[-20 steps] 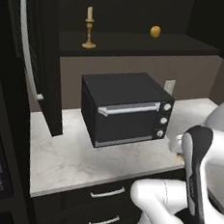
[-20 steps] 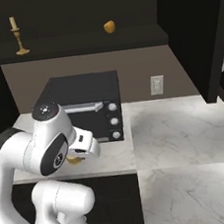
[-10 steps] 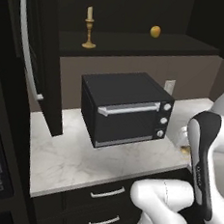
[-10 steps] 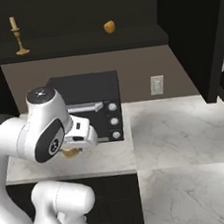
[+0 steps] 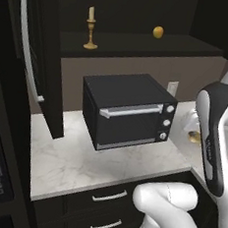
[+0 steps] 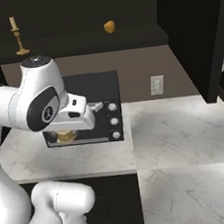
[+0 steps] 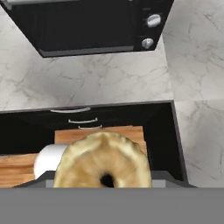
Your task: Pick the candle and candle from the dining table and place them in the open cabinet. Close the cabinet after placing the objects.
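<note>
The gripper [image 6: 66, 131] is closed around the stubby candle [image 7: 103, 162], carried low in front of the toaster oven [image 5: 128, 110] and level with its lower edge. The hold looks like a clamp on a squat, rounded body, so a fast swing could let it slip. The cabinet shelf [image 5: 133, 41] lies well above the toaster oven, so the lift must clear the oven's front edge and top, or the candle gets knocked loose. The taper candle [image 5: 89, 28] already stands on the shelf, above the oven's left side, with the fruit [image 5: 158, 32] above its right. Placing too near either could topple the candlestick or roll the fruit off. The open cabinet door [image 5: 42, 55] hangs left of the oven — a wide elbow could strike it.
</note>
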Tool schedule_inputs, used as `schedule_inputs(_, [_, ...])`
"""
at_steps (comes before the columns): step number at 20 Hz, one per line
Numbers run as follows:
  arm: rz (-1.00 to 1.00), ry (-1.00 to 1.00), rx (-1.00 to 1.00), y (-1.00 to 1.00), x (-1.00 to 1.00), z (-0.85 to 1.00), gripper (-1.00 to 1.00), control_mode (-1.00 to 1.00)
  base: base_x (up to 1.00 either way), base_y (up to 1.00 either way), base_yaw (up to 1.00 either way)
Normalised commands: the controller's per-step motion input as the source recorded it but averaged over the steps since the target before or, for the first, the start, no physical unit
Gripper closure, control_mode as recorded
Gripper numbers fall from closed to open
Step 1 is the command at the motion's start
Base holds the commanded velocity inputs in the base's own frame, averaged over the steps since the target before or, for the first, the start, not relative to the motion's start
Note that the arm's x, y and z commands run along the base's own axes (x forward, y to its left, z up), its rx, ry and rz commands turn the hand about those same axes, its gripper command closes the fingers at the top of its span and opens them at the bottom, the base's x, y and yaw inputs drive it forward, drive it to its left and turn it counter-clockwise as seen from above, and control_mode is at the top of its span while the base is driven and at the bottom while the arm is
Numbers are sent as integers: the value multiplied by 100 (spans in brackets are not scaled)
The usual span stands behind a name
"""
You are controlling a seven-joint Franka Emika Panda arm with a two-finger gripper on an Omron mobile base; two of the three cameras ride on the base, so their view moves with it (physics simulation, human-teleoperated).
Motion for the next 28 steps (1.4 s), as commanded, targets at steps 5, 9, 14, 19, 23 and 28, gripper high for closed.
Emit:
schedule_inputs(5, [1, 3, -1, 0, 16, 25, 100, -100, 0, 0, 0])
schedule_inputs(9, [0, 6, -1, 2, 31, 32, 100, -100, 0, 0, 0])
schedule_inputs(14, [0, 1, -1, 3, 32, 32, 100, -100, 0, 0, 0])
schedule_inputs(19, [1, 0, -1, 4, 35, 26, 100, -100, 0, 0, 0])
schedule_inputs(23, [2, -3, -2, 1, 25, 18, 100, -100, 0, 0, 0])
schedule_inputs(28, [1, -16, -1, 4, 20, 18, 100, -100, 0, 0, 0])
